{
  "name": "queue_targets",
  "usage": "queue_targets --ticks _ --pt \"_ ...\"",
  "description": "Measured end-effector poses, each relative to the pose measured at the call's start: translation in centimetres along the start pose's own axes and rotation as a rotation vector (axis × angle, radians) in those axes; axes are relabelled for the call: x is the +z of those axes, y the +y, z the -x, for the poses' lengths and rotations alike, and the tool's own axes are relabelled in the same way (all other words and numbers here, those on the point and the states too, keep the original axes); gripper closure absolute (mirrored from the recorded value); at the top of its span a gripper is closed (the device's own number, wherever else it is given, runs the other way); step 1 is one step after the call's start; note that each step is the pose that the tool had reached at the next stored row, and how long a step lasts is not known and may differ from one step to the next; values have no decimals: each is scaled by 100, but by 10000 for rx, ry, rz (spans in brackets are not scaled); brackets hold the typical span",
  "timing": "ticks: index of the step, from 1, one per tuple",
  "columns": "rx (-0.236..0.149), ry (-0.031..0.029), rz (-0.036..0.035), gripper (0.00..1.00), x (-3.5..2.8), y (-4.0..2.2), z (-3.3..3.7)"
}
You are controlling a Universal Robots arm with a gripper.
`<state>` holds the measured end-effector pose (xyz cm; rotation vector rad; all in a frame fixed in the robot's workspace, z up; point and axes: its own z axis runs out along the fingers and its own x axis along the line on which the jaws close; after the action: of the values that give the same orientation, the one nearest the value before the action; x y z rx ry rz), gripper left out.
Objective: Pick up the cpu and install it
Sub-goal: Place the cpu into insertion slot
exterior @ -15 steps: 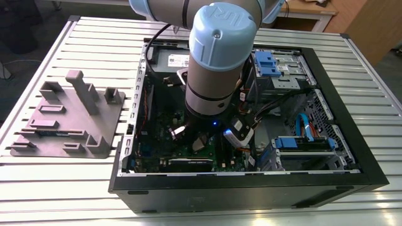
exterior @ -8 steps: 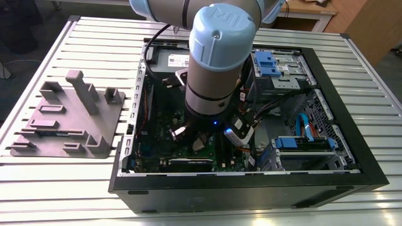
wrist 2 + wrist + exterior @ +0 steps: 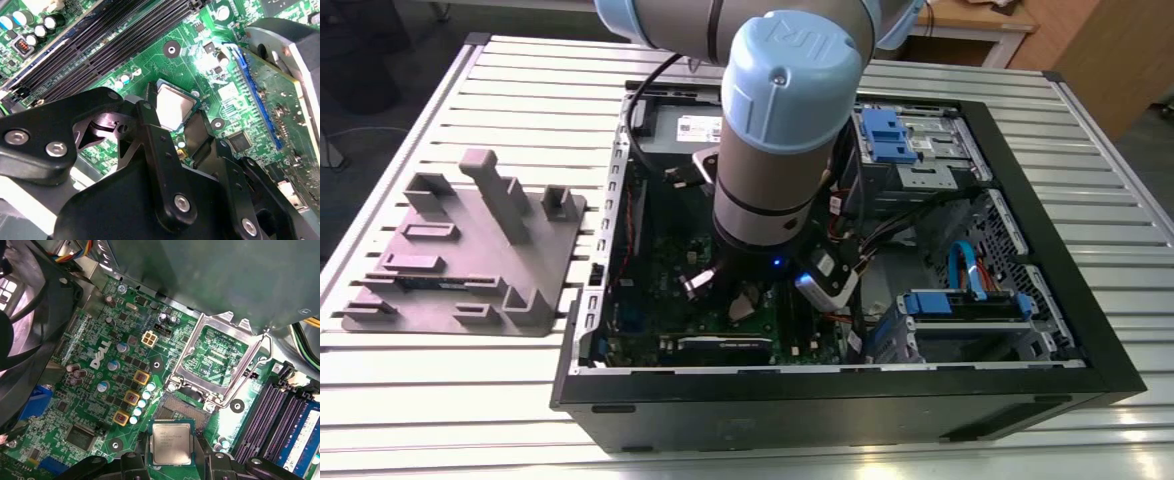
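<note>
A: What is on the exterior view's left?

B: A grey plastic tray [image 3: 540,260] lies on the slatted metal table [image 3: 440,390], apart from the black computer case [image 3: 854,400]. The case is open. The robot arm [image 3: 781,130] reaches down into it, over the motherboard [image 3: 654,300]. On the exterior view's right, inside the case, there are 2 blue drive brackets [image 3: 961,305].

A: And where is the cpu?

B: In both wrist views the cpu [image 3: 174,109] [image 3: 171,442] sits between the 2 black fingers [image 3: 150,120] of the gripper [image 3: 174,117] [image 3: 171,460]. The gripper is part open around it, 1 finger by each opposite edge. Its silver metal top faces the cameras.

A: Is it inside the socket?

B: In the first wrist view the socket [image 3: 182,410] is uncovered and the cpu is above 1 edge of it. The socket lies between the cpu and the opened metal retention frame [image 3: 220,315]. I cannot tell if the cpu touches the socket. The memory slots [image 3: 270,415] are near it.
</note>
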<state>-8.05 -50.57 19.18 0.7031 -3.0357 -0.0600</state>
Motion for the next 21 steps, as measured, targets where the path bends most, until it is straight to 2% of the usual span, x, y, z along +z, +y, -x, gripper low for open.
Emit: queue_targets --ticks 12,14,15,21 --pt "111 -6 2 51 3 -2 4" --pt "111 -5 2 50 3 -2 5" --pt "111 -5 2 44 3 -2 5" --pt "110 -5 2 44 18 14 4"
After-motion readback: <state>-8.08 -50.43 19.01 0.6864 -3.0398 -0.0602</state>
